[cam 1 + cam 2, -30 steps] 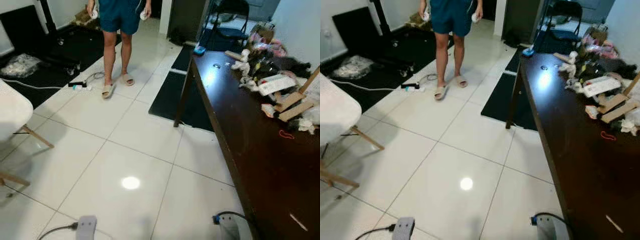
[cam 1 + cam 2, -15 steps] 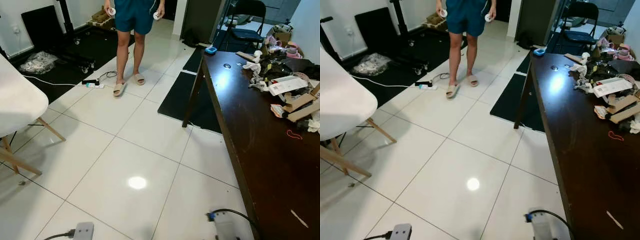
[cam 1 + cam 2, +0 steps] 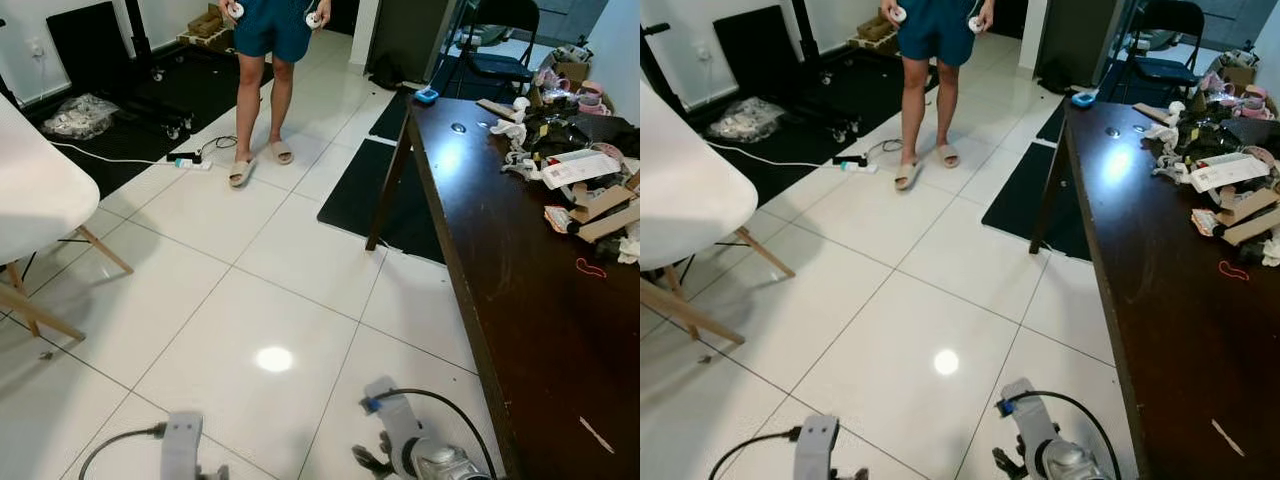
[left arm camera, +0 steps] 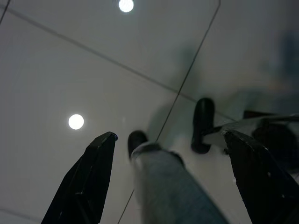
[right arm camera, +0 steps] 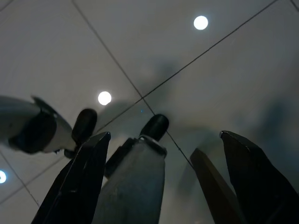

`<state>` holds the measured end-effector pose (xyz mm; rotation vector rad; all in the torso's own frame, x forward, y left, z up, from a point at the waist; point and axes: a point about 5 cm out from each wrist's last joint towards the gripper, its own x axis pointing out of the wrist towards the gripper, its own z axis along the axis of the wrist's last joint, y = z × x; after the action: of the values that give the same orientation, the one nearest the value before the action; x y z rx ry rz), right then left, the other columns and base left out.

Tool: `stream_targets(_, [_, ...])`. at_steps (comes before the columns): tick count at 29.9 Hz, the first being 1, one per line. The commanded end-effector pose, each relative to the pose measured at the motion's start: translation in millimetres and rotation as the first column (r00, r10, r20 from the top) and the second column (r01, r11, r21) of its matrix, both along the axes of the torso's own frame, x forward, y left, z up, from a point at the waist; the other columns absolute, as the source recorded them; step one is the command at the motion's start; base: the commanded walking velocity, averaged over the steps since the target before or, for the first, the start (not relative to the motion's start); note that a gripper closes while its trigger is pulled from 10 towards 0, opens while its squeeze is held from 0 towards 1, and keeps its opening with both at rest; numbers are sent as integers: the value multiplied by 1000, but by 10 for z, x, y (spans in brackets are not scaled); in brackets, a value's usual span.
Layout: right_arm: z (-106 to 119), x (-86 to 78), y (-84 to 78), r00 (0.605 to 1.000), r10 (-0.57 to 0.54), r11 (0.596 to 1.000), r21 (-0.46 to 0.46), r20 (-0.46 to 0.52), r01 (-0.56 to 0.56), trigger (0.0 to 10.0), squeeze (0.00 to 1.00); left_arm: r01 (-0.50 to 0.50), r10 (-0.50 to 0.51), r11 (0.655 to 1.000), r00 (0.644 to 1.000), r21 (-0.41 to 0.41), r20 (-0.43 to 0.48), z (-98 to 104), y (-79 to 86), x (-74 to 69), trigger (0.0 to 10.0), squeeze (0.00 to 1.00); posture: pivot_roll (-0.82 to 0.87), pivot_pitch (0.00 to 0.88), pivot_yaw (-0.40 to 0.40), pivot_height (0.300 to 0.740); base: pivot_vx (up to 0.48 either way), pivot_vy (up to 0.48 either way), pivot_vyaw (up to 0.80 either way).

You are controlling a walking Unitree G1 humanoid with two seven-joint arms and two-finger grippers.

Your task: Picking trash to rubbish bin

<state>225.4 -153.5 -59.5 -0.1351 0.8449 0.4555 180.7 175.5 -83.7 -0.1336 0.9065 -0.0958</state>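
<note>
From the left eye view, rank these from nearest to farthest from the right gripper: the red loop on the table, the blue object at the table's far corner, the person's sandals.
From the right gripper, low by the table edge:
1. Red loop, on the tabletop to its right.
2. Blue object, far corner of the table.
3. Sandals, far across the floor on the left; close to the blue object's range.

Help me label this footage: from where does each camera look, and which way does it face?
Left eye view: on the head, facing forward and down at the white tiled floor, the dark table and a person; both silver arms low in frame.
Right eye view: same head, same scene, slightly offset.
Left wrist view: on the left wrist, looking down along the open left gripper at the floor and the robot's leg.
Right wrist view: on the right wrist, down along the open right gripper.
Both wrist views share floor tiles and light reflections.
</note>
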Motion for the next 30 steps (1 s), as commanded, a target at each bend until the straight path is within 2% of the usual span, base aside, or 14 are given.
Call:
stream_targets(1, [-21,-29,-25,998,-54,998,21,-18,54,10000,0,15,-15,999,1000,-38,-9,-28,-93,-52,10000,0,134,103,-69,740,0,0,0])
stream_targets(4, [-43,-65,-6,995,-88,994,60,-41,91,10000,0,29,-29,993,1000,-111,0,-26,-198,-54,10000,0,134,105,-69,740,0,0,0])
stream_targets(6, [-70,-108,17,995,-85,994,60,-52,88,10000,0,32,-32,992,999,-120,3,-30,-227,-64,10000,0,131,105,-67,740,373,0,0])
stream_targets(9, [-79,-121,26,995,-87,994,58,-54,90,10000,0,13,-13,992,1000,-127,3,-29,-213,-63,10000,0,129,105,-67,740,382,0,0])
stream_targets(30, [-84,-128,33,997,-53,997,44,-64,56,10000,0,57,-57,987,998,-152,7,-25,-261,-64,10000,0,124,95,-70,740,426,0,0])
